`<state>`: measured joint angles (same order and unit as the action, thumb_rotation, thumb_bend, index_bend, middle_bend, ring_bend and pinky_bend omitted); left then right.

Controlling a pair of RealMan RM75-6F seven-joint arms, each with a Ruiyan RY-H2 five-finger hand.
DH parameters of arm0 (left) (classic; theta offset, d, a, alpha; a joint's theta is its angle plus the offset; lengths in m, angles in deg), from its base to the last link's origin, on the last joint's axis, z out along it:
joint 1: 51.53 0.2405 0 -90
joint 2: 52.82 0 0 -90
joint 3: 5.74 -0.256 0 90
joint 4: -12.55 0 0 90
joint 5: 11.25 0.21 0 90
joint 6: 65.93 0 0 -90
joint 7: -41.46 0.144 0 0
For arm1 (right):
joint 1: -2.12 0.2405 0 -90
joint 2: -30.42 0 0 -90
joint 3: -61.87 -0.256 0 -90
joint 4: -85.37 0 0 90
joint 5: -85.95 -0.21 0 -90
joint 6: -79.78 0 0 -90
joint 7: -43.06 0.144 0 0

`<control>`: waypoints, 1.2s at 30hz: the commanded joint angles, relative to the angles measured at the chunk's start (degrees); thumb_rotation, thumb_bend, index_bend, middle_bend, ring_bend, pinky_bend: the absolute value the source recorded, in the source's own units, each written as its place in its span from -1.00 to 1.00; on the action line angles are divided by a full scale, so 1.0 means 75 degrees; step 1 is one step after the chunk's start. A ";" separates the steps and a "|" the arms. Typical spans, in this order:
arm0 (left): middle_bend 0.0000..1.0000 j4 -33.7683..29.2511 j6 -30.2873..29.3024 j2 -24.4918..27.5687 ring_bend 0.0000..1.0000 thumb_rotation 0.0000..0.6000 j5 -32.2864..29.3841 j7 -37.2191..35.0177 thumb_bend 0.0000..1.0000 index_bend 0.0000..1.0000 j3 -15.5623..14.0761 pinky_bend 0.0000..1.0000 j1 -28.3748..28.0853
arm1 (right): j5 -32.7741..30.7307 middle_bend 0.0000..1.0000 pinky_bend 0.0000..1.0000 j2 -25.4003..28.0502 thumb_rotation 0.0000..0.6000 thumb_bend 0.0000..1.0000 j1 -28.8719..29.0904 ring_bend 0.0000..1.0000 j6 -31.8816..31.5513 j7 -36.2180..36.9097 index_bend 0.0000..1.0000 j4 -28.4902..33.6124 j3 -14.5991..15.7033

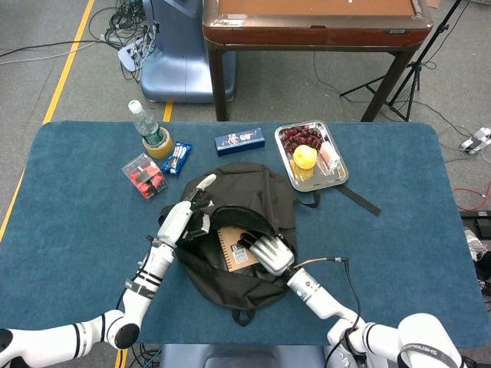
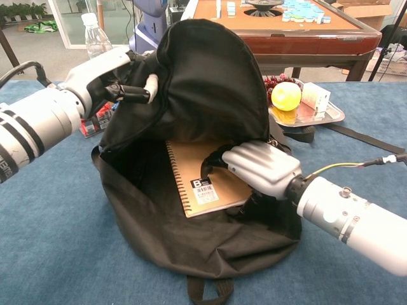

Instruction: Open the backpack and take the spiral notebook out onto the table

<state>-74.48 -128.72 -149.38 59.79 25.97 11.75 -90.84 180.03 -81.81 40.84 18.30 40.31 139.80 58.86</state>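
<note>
While your left hand point(image 2: 111, 79) grips the rim of the backpack point(image 2: 210, 89) and holds the flap up, the spiral notebook point(image 2: 203, 181) lies flat inside the open mouth, its wire spine toward your left arm and the barcode label facing up. Your right hand point(image 2: 257, 166) rests over the notebook's far side with its fingers curled down onto the cover; from these views you cannot tell whether the thumb is under the edge, so treat it as touching rather than surely held. Judge the notebook as light and fairly stiff: the kraft card cover should hold its shape, but the pages may fan or sag if you lift by one corner. The cover looks smooth, so a flat press alone will likely slide. Aim to pinch the free long edge opposite the spiral, thumb beneath and fingers above, and draw it toward the opening. Keep clear of the wire coil, which could snag on the soft black fabric. That fabric is limp and will slump onto the notebook if your left hand lets go. Land it on bare blue table point(image 1: 399, 222), away from the metal tray point(image 1: 335, 178).
</note>
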 commanded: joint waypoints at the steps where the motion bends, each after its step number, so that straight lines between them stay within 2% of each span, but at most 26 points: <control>1: -0.92 -0.0006 0.0004 0.0007 -1.00 1.00 -0.0008 0.0000 0.38 0.14 0.0003 -0.91 0.0004 | 0.0060 -0.45 -0.43 -0.0131 1.00 -0.62 0.0055 -0.65 -0.0104 0.0056 -0.36 -0.0206 0.0039; 3: -0.92 -0.0011 0.0006 0.0012 -1.00 1.00 -0.0012 0.0000 0.38 0.14 0.0006 -0.91 0.0007 | 0.0113 -0.45 -0.43 -0.0207 1.00 -0.54 0.0083 -0.65 -0.0188 0.0112 -0.36 -0.0372 0.0071; 7: -0.92 -0.0010 0.0012 0.0016 -1.00 1.00 -0.0014 -0.0007 0.38 0.14 0.0009 -0.91 0.0009 | 0.0240 -0.45 -0.43 -0.0389 1.00 -0.23 0.0129 -0.65 -0.0451 0.0306 -0.36 -0.0745 0.0112; 13: -0.92 0.0004 0.0020 0.0036 -1.00 1.00 -0.0033 -0.0017 0.38 0.14 0.0037 -0.91 0.0010 | 0.0328 -0.41 -0.43 -0.0588 1.00 0.04 0.0194 -0.65 -0.0743 0.0616 -0.36 -0.1197 0.0131; 21: -0.92 0.0033 0.0066 0.0035 -1.00 1.00 -0.0038 -0.0067 0.38 0.14 0.0052 -0.91 -0.0010 | 0.0309 -0.37 -0.43 -0.0667 1.00 0.07 0.0239 -0.61 -0.0984 0.0790 -0.34 -0.1426 0.0093; 25: -0.92 0.0042 0.0088 0.0034 -1.00 1.00 -0.0030 -0.0077 0.38 0.14 0.0055 -0.91 -0.0027 | 0.0291 -0.36 -0.43 -0.0696 1.00 0.07 0.0258 -0.60 -0.1078 0.0806 -0.18 -0.1488 0.0069; 29: -0.92 0.0055 0.0097 0.0033 -1.00 1.00 -0.0033 -0.0098 0.38 0.14 0.0065 -0.91 -0.0034 | 0.0270 -0.33 -0.43 -0.0729 1.00 0.07 0.0285 -0.57 -0.1185 0.0820 0.06 -0.1557 0.0024; 36: -0.92 0.0118 0.0095 0.0026 -1.00 1.00 -0.0021 -0.0127 0.38 0.14 0.0091 -0.91 -0.0053 | 0.0324 -0.24 -0.43 -0.0735 1.00 0.15 0.0332 -0.50 -0.1415 0.0860 0.23 -0.1656 0.0028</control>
<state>-73.59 -128.00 -149.18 59.64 25.02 12.43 -91.23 182.37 -87.34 43.29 7.81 46.76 127.46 59.04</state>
